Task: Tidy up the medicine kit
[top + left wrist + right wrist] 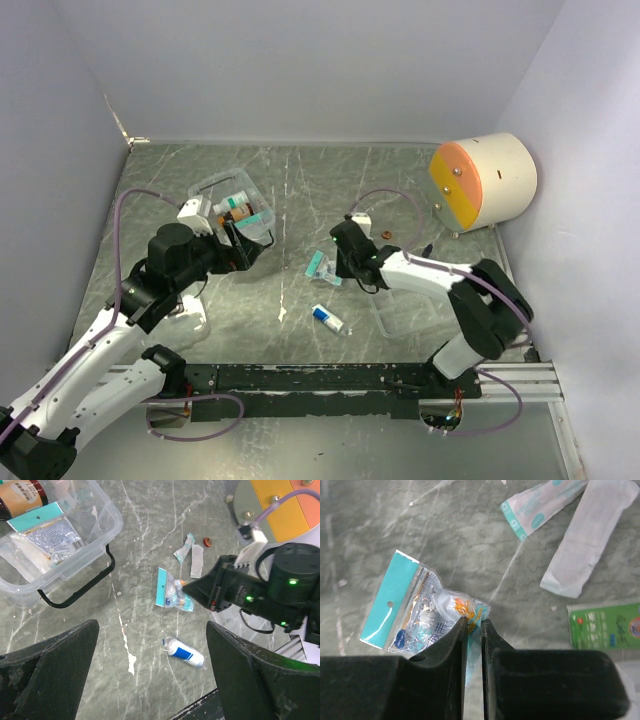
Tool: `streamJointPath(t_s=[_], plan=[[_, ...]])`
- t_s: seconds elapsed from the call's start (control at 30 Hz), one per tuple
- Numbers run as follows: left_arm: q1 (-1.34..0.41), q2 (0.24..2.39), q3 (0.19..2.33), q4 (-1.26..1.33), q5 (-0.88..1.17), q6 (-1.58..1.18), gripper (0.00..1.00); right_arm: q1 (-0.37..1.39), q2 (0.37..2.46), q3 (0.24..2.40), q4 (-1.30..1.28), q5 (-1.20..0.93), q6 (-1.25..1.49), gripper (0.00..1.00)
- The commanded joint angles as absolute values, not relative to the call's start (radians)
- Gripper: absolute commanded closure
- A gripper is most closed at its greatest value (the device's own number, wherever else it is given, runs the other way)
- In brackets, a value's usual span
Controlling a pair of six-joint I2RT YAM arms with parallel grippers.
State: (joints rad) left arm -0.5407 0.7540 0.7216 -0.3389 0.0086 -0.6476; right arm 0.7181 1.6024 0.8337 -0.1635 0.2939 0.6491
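Clear plastic medicine kit (pixel 111 526) part-filled; right gripper (pixel 472 622) pinches teal-topped clear sachet (pixel 420 615) mid-tabletop, left gripper (pixel 152 625) wide, empty; white packets (pixel 590 540) left out.

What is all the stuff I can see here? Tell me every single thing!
box: one, clear, black handle, back left of table
bottles: two, one brown, one white and green, in the box
flat pack: one, teal-topped, in the box
packet: one, teal and clear, mid-table
tube: one, white and blue, near the packet
sachets: two, one teal, one white, beyond the packet
pouch: one, green, near the white sachet
cap: one, red, by the sachets
drum: one, cream and orange, back right
left fingers: two, black, open, over the table
right fingers: two, black, shut on the packet
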Motion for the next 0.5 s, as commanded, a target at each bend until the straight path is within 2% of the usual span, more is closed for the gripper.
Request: streamJointPath(t_s=[0.0, 0.2, 0.33, 0.47], plan=[[-0.548, 0.738, 0.718, -0.287, 0.077, -0.616, 0.0, 0.715, 1.428, 0.789, -0.166, 0.221, 0.662, 0.9], [-0.548, 0.684, 0.614, -0.169, 0.106, -0.687, 0.01, 0.717, 1.275, 0.754, -0.15, 0.127, 0.783, 0.89], [-0.548, 0.678, 0.552, -0.029, 0.178, -0.76, 0.06, 0.719, 1.229, 0.768, -0.162, 0.125, 0.927, 0.89], [-0.547, 0.691, 0.572, -0.027, 0.172, -0.73, 0.09, 0.731, 1.229, 0.838, -0.197, 0.177, 1.009, 0.89]])
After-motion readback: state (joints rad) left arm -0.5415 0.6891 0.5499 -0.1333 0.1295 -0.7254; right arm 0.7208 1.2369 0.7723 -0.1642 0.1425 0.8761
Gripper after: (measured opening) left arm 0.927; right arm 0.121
